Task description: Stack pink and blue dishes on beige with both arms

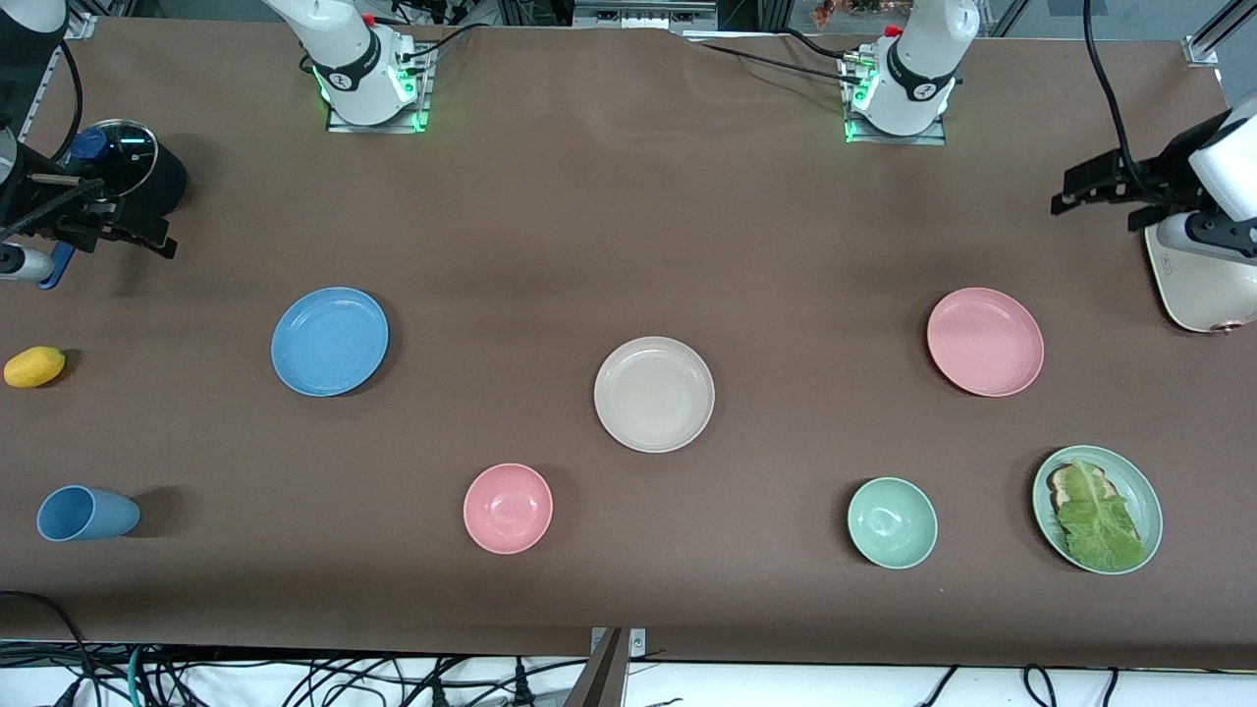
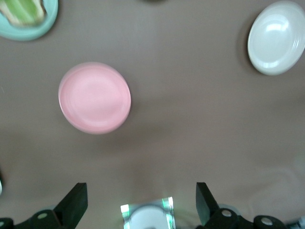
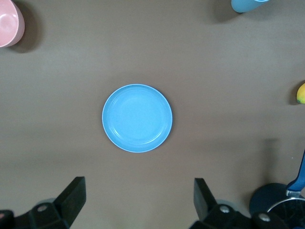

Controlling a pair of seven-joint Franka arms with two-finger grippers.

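Pink plate [image 1: 985,341] and blue plate [image 1: 330,341] flank beige plate [image 1: 654,394]

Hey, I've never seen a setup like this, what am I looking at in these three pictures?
Two white robot arms stand at a brown table. The big picture looks down from across the table; the two smaller ones come from cameras on each arm's wrist.

The left hand hangs open above the pink plate, and the right hand hangs open above the blue plate. Neither holds anything.

Between the plates lies a beige plate. Nearer the camera are a pink bowl, a green bowl, a blue cup and a green plate with lettuce.
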